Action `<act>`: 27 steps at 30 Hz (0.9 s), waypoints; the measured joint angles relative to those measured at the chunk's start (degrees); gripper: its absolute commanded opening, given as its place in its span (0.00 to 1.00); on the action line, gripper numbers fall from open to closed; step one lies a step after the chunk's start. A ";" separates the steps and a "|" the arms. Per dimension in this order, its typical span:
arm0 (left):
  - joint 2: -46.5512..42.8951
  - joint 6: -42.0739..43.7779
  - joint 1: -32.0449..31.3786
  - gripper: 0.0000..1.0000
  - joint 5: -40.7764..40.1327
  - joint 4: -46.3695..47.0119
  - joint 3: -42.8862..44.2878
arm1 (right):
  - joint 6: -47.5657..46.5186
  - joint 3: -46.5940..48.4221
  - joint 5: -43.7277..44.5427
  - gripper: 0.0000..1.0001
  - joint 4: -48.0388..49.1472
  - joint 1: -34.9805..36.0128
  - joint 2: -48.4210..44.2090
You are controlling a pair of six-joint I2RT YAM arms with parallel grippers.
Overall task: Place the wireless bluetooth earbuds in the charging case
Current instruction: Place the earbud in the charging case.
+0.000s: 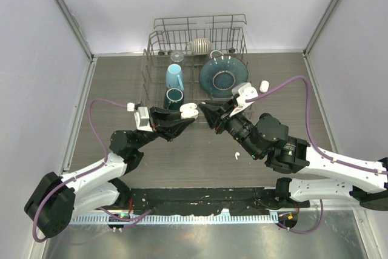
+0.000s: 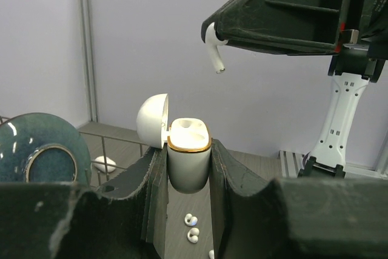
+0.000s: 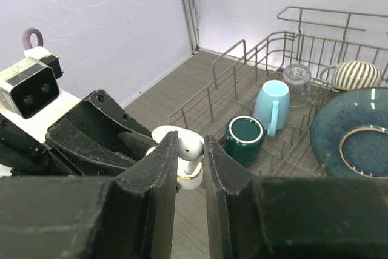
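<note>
The left gripper (image 1: 187,115) clamps the open charging case (image 2: 189,161) at frame centre, and the right gripper (image 1: 204,112) pinches one earbud (image 2: 212,50) above it, apart. Only the left wrist view shows loose earbuds (image 2: 191,218) beneath, at bottom centre.

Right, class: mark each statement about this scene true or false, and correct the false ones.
1. The left gripper holds the charging case with its lid open. True.
2. The right gripper is empty. False: it pinches an earbud.
3. That earbud already sits in the case. False: it hangs above the case, not touching it.
4. A light blue cup is in the dish rack. True.
</note>
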 measured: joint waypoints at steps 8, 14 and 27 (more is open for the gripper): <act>-2.84 2.78 -0.74 0.00 2.32 -2.56 0.48 | -3.30 -1.11 -5.22 0.01 3.69 0.37 1.16; -4.63 4.24 -0.85 0.00 2.99 -4.59 1.20 | -5.44 -3.02 -7.13 0.01 4.50 0.70 1.40; -4.66 4.50 -1.11 0.00 3.65 -6.25 1.86 | -8.96 -4.33 -6.08 0.01 7.04 1.22 1.51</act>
